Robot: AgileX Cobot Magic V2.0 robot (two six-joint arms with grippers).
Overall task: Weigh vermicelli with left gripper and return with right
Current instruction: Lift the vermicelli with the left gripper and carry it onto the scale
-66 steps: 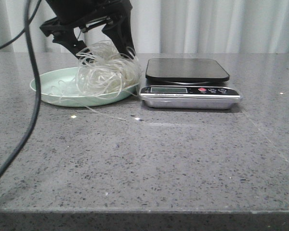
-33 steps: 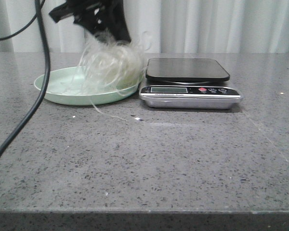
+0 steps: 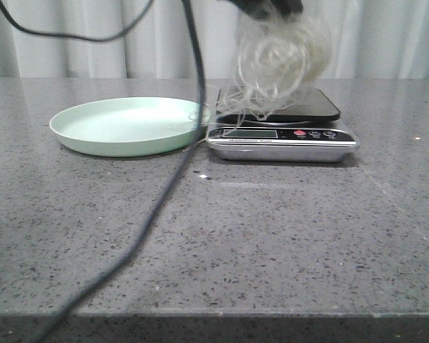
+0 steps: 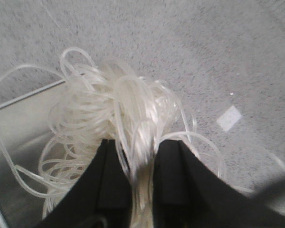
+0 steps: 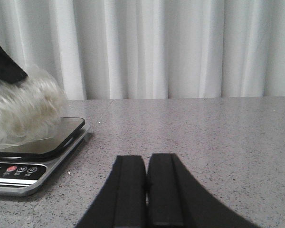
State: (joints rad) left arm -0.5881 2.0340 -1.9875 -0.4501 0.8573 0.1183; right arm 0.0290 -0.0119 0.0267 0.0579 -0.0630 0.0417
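Left claw [image 4: 142, 183] pinches the vermicelli [image 3: 279, 53] above the scale [image 3: 279, 106] — plate [image 3: 129, 125] bare; right claw [image 5: 146, 190] closed, empty — weighing, return remain

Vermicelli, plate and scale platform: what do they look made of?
Vermicelli: thin translucent whitish strands, glassy sheen, likely starch noodle. Plate: pale mint, smooth, matte; plastic or melamine, can't tell. Scale: dark glossy platform reflecting light, perhaps glass, on a shiny metal-look base.
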